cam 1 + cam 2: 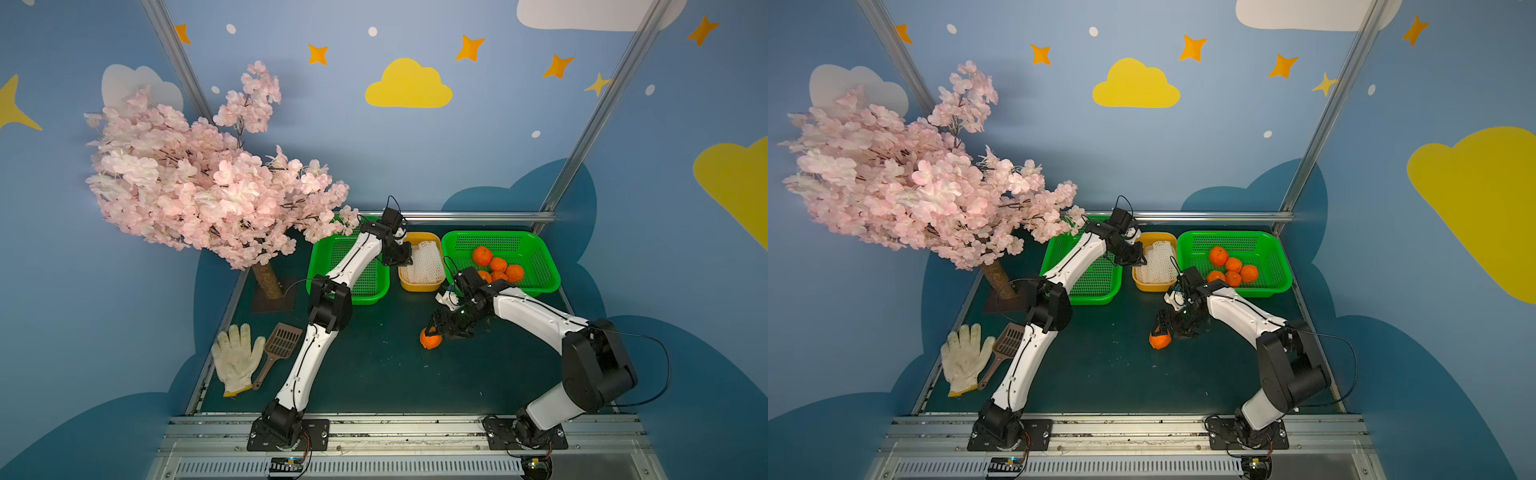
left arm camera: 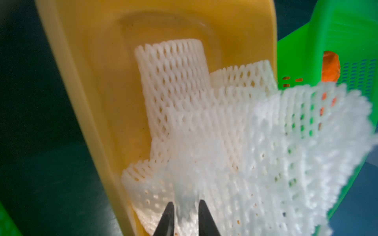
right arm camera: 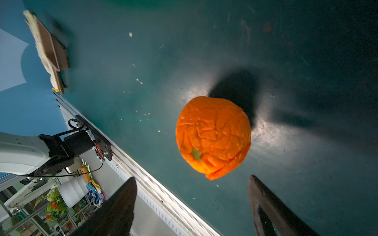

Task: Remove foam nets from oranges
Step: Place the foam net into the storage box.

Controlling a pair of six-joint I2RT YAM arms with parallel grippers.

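Orange [image 3: 212, 137], creased peel in right wrist view, part-hidden in top views

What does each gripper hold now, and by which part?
Right gripper: nothing; open, the orange lies free. Left gripper: the edge of a foam net sits between its jaws; grip unclear.

the middle and front of the counter [image 1: 374, 374] lie bare, room enough for either hand to pass, save for one loose orange [image 1: 430, 340] under the right hand [image 1: 435, 328]. along the far edge a green basket [image 1: 370, 286], a yellow tub [image 1: 419, 286] heaped with foam nets [image 1: 424, 262] and a second green basket [image 1: 540, 257] stand close together, while the blossom tree [image 1: 199, 178] overhangs the far left corner and a glove [image 1: 237, 357] and scoop [image 1: 278, 349] lie by the left edge
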